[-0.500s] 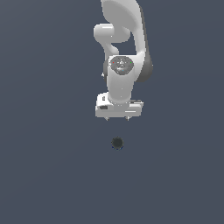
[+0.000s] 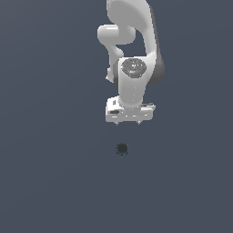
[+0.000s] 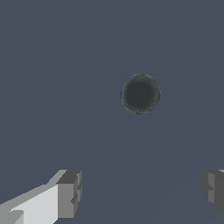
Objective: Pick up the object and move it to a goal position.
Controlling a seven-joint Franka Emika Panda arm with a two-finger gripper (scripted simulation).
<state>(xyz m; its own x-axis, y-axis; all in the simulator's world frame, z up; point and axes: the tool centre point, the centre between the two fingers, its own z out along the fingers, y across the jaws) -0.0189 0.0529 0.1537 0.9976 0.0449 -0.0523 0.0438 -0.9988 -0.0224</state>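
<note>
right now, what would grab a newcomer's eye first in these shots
The white arm stands out most, hanging down the middle of the exterior view against a plain dark blue-grey ground. Just below its open gripper sits the small dark ball, untouched; the wrist view shows it ahead of the spread fingers.

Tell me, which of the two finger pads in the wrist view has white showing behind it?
This finger pad: a white strip runs back from it. The other pad is plain grey, cut by the frame. The ball lies beyond both.
</note>
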